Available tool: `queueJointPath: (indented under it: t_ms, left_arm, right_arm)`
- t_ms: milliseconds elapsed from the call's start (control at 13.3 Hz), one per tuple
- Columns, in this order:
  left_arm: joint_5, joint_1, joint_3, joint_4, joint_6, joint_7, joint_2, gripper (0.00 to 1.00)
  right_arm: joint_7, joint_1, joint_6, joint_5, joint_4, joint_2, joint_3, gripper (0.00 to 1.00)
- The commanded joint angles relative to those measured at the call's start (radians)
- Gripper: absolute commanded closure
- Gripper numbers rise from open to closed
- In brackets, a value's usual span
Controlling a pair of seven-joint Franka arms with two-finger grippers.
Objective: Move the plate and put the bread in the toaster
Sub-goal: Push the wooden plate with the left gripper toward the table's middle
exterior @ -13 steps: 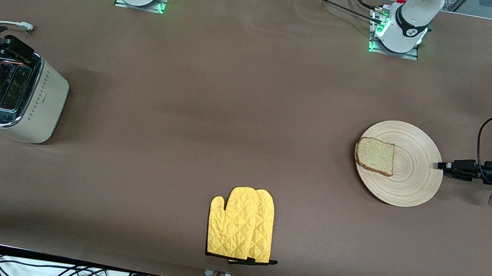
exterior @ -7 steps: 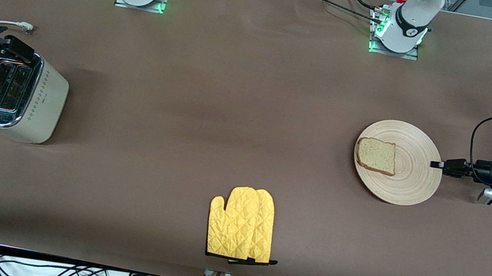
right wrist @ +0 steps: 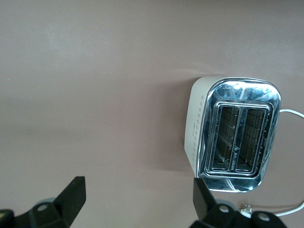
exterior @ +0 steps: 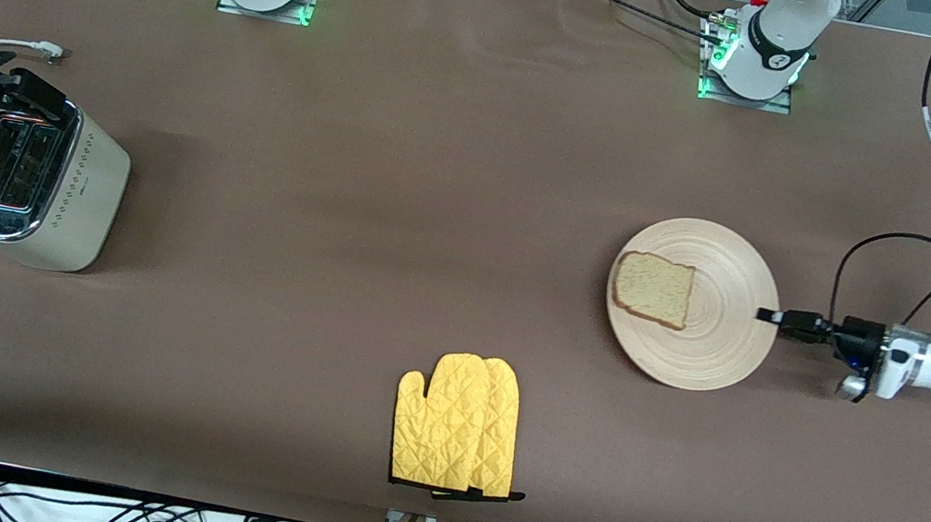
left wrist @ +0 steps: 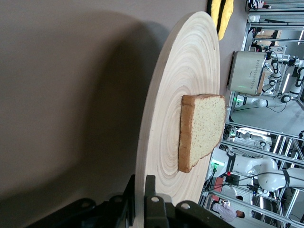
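I see the plate held up off the brown table by my left gripper, toward the left arm's end, with the bread resting on it, off-centre toward the side that faces the right arm's end. From the left wrist view the slice sits flat on the ringed wood, fully inside the rim.

The toaster stands at the right arm's end of the table, well apart from the plate. Both of its slots look empty in the right wrist view. Its white cord trails off toward the arms' bases.

A pair of yellow mitts lies between the two, nearer to the front camera than either.

My left gripper is stretched out low and level from the table's edge, its fingers pinched onto the plate's rim, one above and one below. The arm bends down sharply from its raised elbow.

My right gripper waits above the toaster, fingers spread wide apart, holding nothing.
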Motion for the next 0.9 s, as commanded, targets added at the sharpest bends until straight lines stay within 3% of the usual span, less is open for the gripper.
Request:
queueJointPath:
  t_ms: [0,225,526,826]
  left_arm:
    - [-0.079,-0.092,-0.016,-0.029,0.06,-0.029,-0.019,1.0]
    - [-0.166,-0.215,-0.028,-0.034,0.106,-0.161,-0.019,1.0]
    - [-0.202,-0.403,-0.028,-0.034,0.2,-0.16,-0.013,1.0]
    - [-0.275,-0.499,-0.028,-0.017,0.227,-0.104,0.007,1.0]
  right_arm:
    - [0.014,-0.006,0.002,-0.011,-0.008,-0.008,0.008,0.0]
    - [0.014,-0.006,0.002,-0.011,-0.008,-0.006,0.008,0.0]
    - [0.012,-0.007,0.002,-0.011,-0.007,-0.005,0.008,0.0]
    - [0.014,-0.007,0.002,-0.013,-0.008,-0.005,0.007,0.0]
